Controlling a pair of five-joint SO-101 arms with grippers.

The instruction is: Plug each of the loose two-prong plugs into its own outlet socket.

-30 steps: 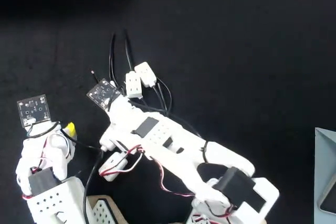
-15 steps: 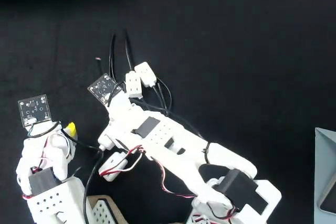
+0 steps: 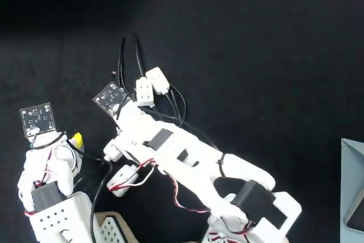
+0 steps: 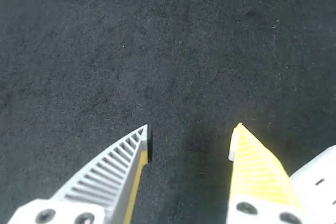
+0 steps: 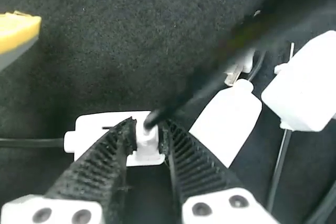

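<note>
The right gripper [image 5: 147, 128] was clamped on a small white plug [image 5: 146, 141], held right at a white outlet socket [image 5: 92, 129] lying flat on the black table [image 4: 157, 35]. Another white block [image 5: 226, 121] lay just beside it. The left gripper [image 4: 191, 129] hung with jaws apart over bare table

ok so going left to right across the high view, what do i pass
left arm's square tag → yellow fingertip → right arm's square tag → white block → second white block → grey box at the edge
</note>
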